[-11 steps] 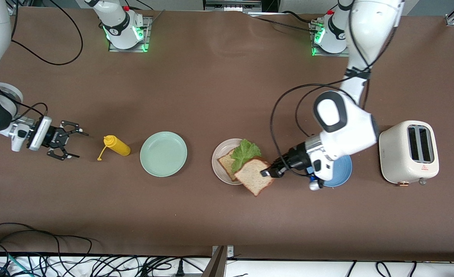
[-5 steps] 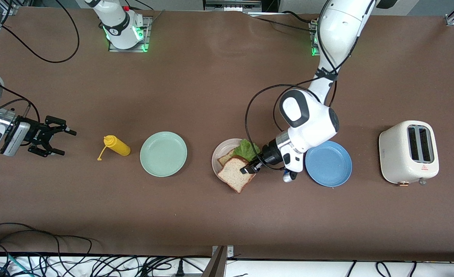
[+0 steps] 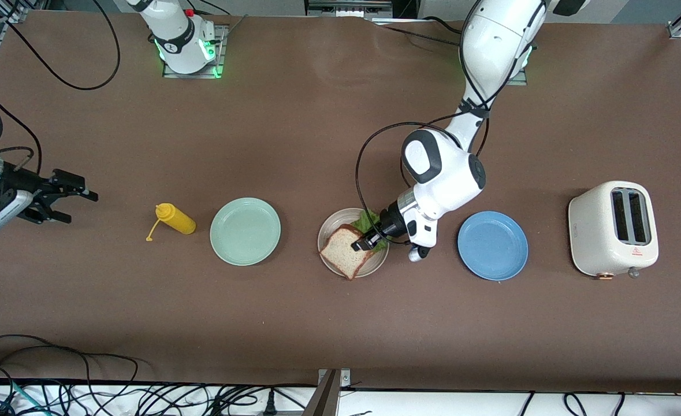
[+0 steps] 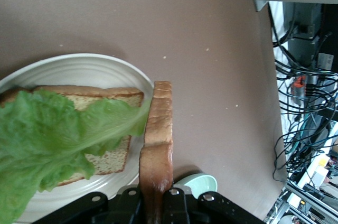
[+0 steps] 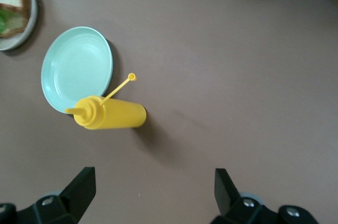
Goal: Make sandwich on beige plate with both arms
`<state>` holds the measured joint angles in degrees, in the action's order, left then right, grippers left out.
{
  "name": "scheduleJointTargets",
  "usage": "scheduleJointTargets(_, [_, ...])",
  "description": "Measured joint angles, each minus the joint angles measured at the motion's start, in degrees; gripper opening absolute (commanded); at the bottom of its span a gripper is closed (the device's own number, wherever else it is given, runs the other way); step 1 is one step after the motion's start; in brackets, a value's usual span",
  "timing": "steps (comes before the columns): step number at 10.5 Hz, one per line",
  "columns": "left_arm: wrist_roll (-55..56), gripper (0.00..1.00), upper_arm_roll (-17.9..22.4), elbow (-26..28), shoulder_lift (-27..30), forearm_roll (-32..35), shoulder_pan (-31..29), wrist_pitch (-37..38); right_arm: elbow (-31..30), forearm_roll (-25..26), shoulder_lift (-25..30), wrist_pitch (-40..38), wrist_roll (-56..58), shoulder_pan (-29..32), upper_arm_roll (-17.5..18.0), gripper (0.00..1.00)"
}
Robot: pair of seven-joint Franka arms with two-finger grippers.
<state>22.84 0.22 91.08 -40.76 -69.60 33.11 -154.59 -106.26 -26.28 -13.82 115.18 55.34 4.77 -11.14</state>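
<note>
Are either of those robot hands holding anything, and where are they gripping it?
The left gripper pinches a bread slice by its crust edge, over the beige plate. The right gripper is open and holds nothing.

You have a brown worktop [image 3: 317,133], mint green plate [image 3: 245,231], blue plate [image 3: 492,245], yellow mustard bottle [image 3: 175,219], cream toaster [image 3: 613,229], green lettuce [image 4: 47,139].

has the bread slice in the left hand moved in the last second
Yes. The bread slice, shut in the left hand, has moved away from the blue plate and now sits over the beige plate.
</note>
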Motion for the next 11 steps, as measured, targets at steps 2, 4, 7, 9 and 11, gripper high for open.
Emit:
scheduleJointTargets(2, [-0.02, 0.0, -0.01, 1.03, 0.28, 0.0, 0.18, -0.32, -0.1, 7.69, 2.95, -3.94, -8.01, -0.81, 0.04, 1.0])
scheduleJointTargets(4, [-0.28, 0.0, -0.01, 2.67, 1.42, 0.0, 0.26, -0.38, -0.09, 14.81, 5.72, -8.43, -19.1, -0.87, 0.29, 1.0])
scheduleJointTargets(7, [-3.77, 0.03, -0.01, 6.44, 2.98, 0.0, 0.53, -0.4, -0.09, 22.33, 9.91, -12.11, -37.89, -1.02, 5.03, 1.0])
scheduleJointTargets(9, [-6.06, 0.99, -0.01, 8.47, 3.64, 0.0, 0.53, -0.43, -0.03, 23.63, 12.38, -14.3, -47.56, -1.26, 7.51, 1.0])
scheduleJointTargets(11, [-6.46, 1.0, -0.01, 8.73, 3.76, 0.0, 0.54, -0.45, 0.26, 23.99, 14.35, -16.64, -52.24, -1.96, 8.42, 1.0])
